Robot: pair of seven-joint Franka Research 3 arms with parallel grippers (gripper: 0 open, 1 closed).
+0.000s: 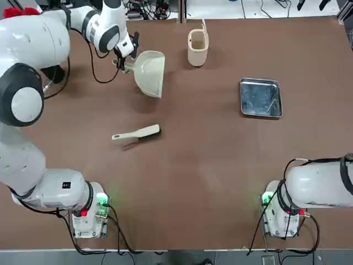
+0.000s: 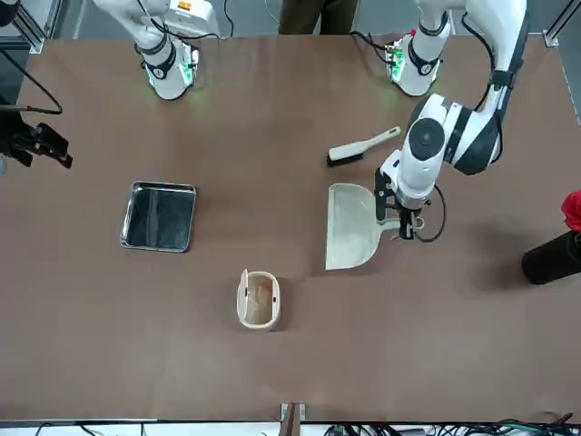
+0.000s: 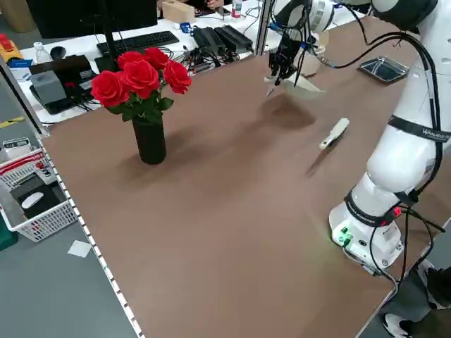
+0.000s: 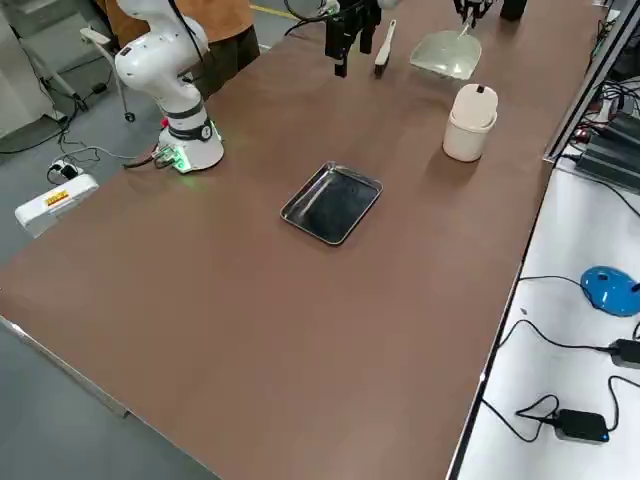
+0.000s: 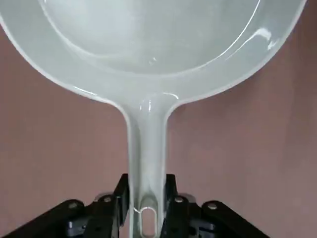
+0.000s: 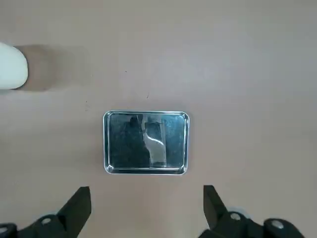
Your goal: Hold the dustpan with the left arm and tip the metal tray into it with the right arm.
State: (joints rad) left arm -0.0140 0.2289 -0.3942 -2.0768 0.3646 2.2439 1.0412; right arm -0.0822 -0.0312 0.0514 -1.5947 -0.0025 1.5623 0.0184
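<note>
While cup sits empty, left claw grips dustpan.

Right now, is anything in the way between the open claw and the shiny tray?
No, nothing visible blocks it. The right gripper hangs open above the tray, with only bare table between them. The cup stands off to one side, and the dustpan, held by the left gripper, and the brush are farther away.
</note>
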